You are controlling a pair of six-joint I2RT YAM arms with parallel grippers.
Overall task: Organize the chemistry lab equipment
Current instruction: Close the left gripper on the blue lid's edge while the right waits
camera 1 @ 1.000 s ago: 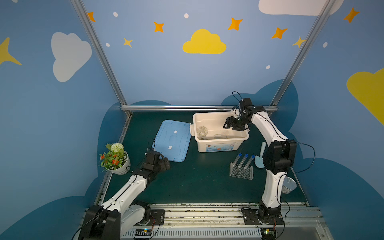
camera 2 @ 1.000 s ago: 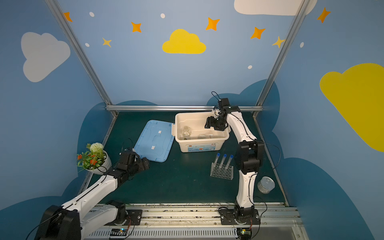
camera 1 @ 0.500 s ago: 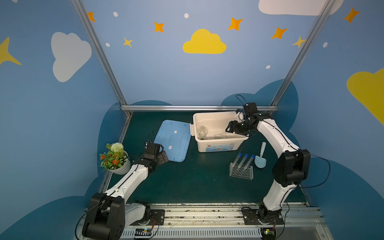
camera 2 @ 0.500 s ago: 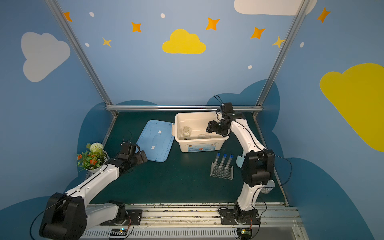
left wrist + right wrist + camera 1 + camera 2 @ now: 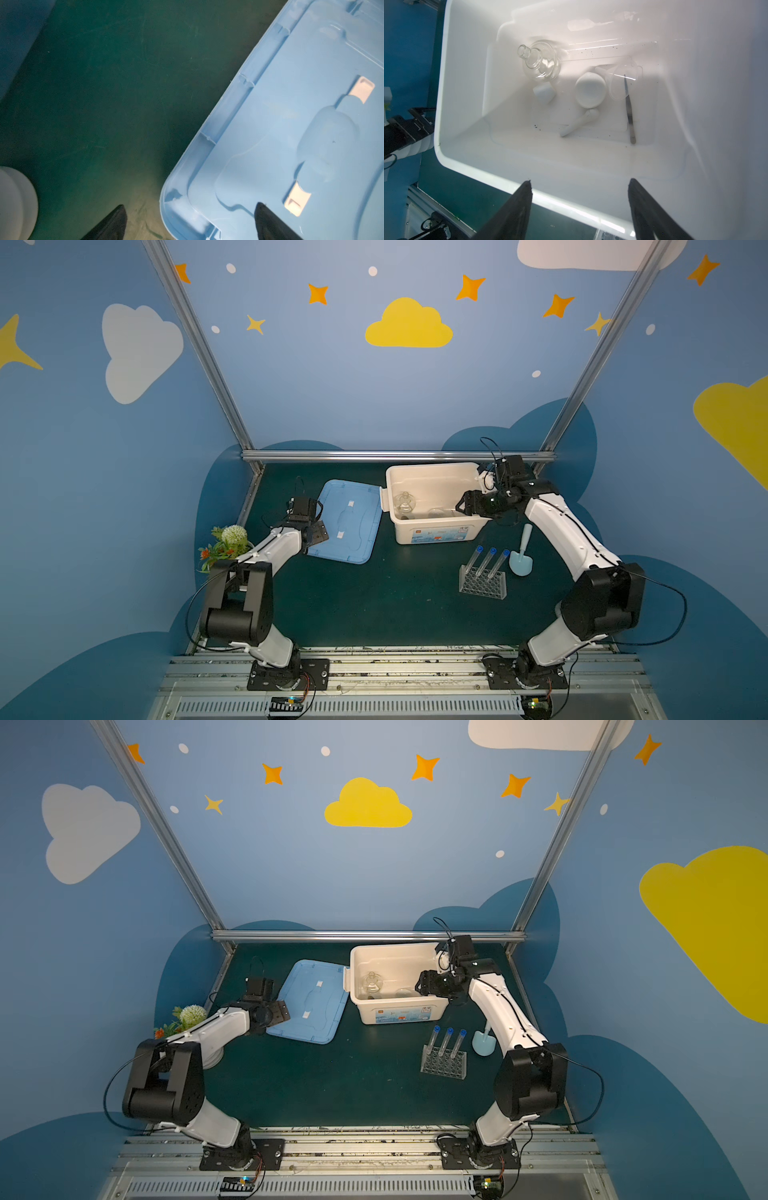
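Now, in both top views, the left hand [image 5: 318,533] has been brought to the blue lid's [image 5: 349,522] lower left corner, while the test tubes [image 5: 491,562] are left racked at lower right. In the left wrist view it is seen open astride that corner, though lidding is judged premature. In the right wrist view the right hand [image 5: 580,182] is held open and empty over the box [image 5: 463,104], with flask [image 5: 542,62] and pestle [image 5: 579,122] inside.

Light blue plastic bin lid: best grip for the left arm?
Likely the upturned rim at the light blue plastic lid's near-left corner, from above: it lies flat, inside up, so the rim stands as a thin wall. The open left gripper straddles it.
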